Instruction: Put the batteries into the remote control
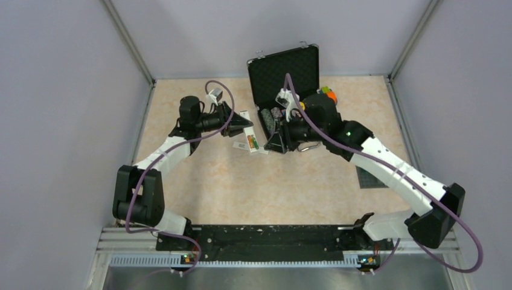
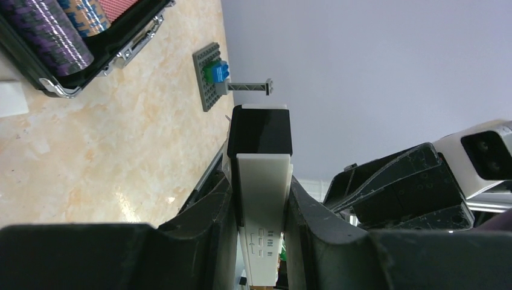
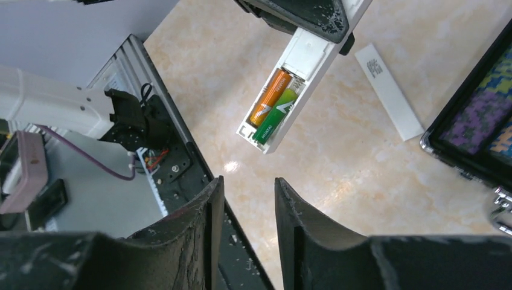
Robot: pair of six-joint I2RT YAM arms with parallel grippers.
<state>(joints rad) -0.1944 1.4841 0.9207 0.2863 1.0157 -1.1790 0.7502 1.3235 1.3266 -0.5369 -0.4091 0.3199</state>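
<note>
My left gripper (image 2: pixel 261 199) is shut on the white remote control (image 2: pixel 261 187), which stands between its fingers with a black end cap on top. In the right wrist view the remote (image 3: pixel 314 51) hangs over the table with its compartment open. An orange battery (image 3: pixel 270 98) and a green battery (image 3: pixel 275 115) lie side by side inside it. The loose white cover (image 3: pixel 389 90) lies flat on the table beside it. Just short of the remote's open end, my right gripper (image 3: pixel 247 181) is open with nothing between its fingers. From above, the two grippers (image 1: pixel 240 125) (image 1: pixel 273 144) face each other across the batteries (image 1: pixel 255 142).
An open black case (image 1: pixel 284 69) of poker chips stands behind the right gripper. A grey baseplate (image 2: pixel 208 75) with small blue and green bricks lies on the table at the right. Orange and green objects (image 1: pixel 329 93) sit by the case's right side.
</note>
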